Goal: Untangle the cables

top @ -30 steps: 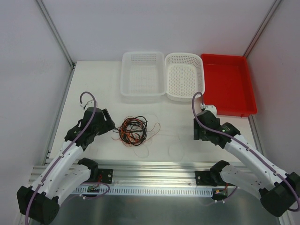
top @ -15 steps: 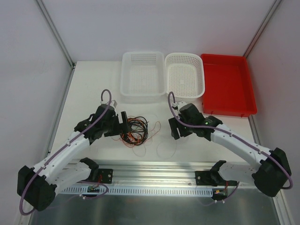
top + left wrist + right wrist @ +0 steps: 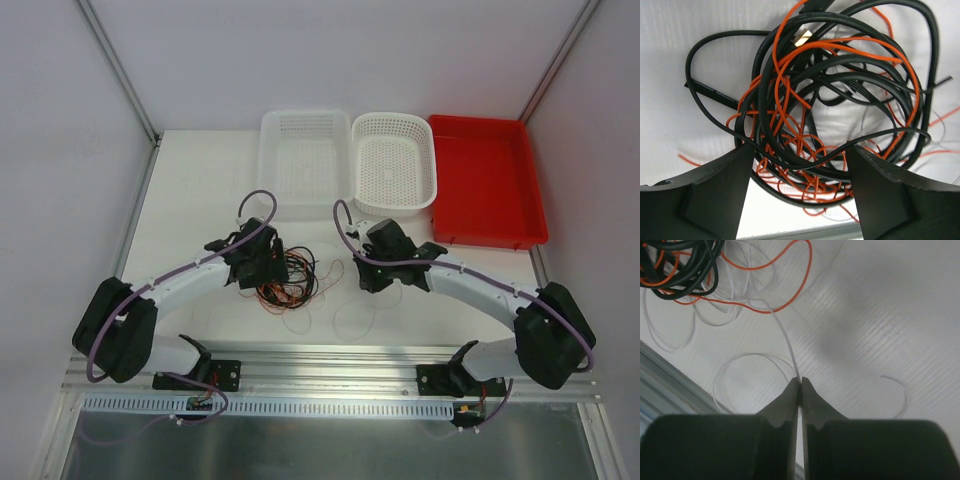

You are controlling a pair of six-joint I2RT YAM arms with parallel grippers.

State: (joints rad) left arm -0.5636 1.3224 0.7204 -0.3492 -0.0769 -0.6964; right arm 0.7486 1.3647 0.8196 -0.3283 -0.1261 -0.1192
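From above, the cable tangle lies between left gripper and right gripper. Left wrist: jaws apart, black and orange loops between them. Right wrist: jaws pinched on a thin white wire running ahead toward the tangle

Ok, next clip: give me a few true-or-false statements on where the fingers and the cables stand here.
1. The right fingers are shut on a thin white wire. True.
2. The left fingers are clamped on a black cable. False: they stand open, either side of the tangle of black and orange cables.
3. The red tray sits right of the two white baskets. True.
4. Some cables lie in the red tray. False: it holds none; all that show lie on the table.
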